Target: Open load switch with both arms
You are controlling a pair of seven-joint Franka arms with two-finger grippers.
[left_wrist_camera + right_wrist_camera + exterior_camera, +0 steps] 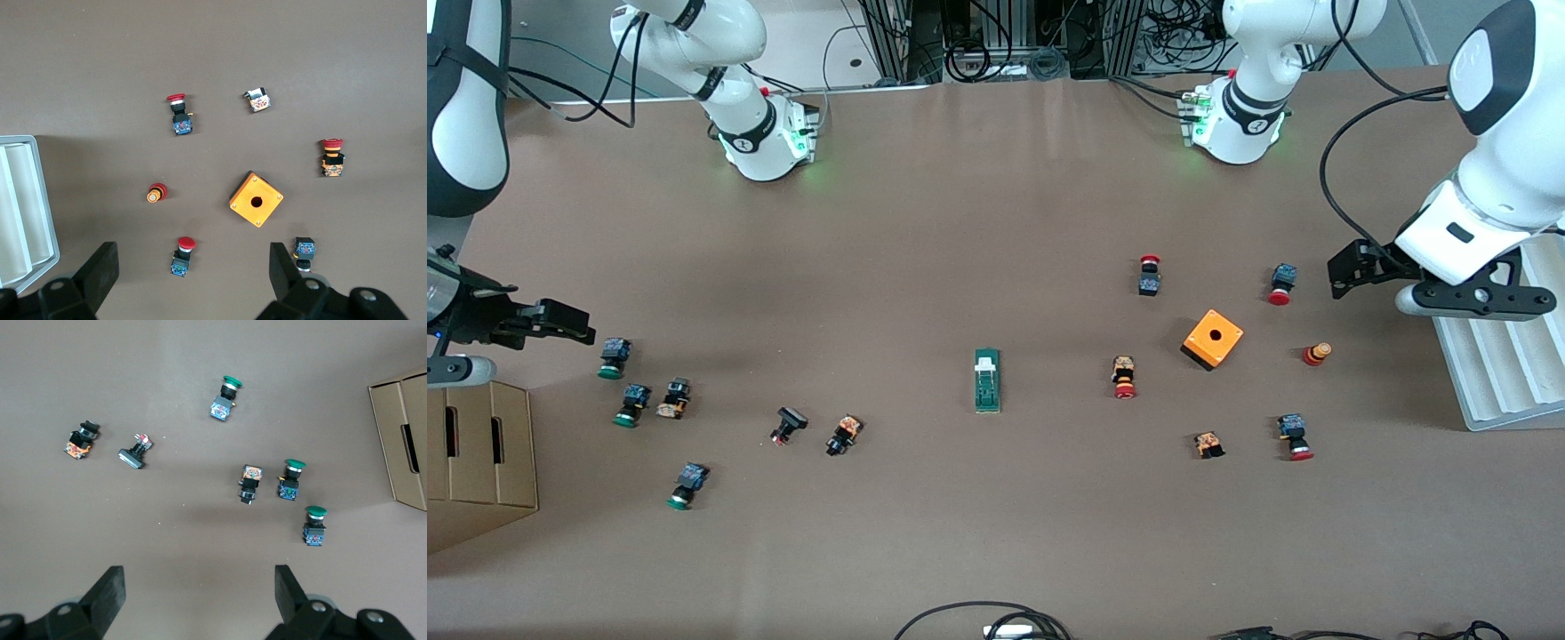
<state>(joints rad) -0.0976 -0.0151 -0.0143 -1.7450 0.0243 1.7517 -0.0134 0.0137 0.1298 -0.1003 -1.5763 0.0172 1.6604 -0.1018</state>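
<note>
there, the load switch (987, 380) lay alone mid-tabletop (960, 222), untouched, its white end toward the bases. the left end effector (193, 277) hung with fingers spread over the red buttons near the orange box (1213, 339). the right end effector (200, 597) hung spread too, over the green buttons beside the cardboard box (480, 462).

The load switch (987, 380) lies on bare table (996, 222), approachable from every side. Nearest obstacles: a black-capped button (843, 435) toward the right arm's end and a red-capped button (1124, 377) toward the left arm's end, the latter apparently lying on its side.
</note>
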